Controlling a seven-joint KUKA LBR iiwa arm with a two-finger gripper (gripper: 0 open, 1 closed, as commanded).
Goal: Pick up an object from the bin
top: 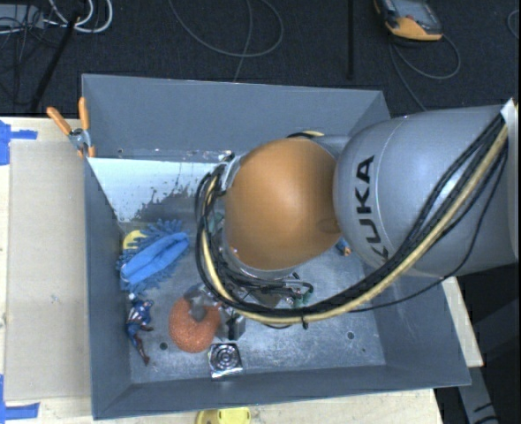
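Observation:
My gripper (234,322) pokes out below the orange dome near the bin's front, right beside a rough orange-red ball (190,329). The ball lies just to its left, touching or nearly touching it. A small silver metal piece (224,358) rests against the front wall directly below the gripper. A little blue-and-red figurine (139,318) lies left of the ball. Higher up sits a fuzzy blue cloth-like thing (154,256) with a yellow item (134,237) at its upper end.
The arm and its dome cover the middle and right of the bin, with cables looping under the dome. A bare strip of floor runs along the front right. The bin's left wall stands close to the figurine and the blue thing.

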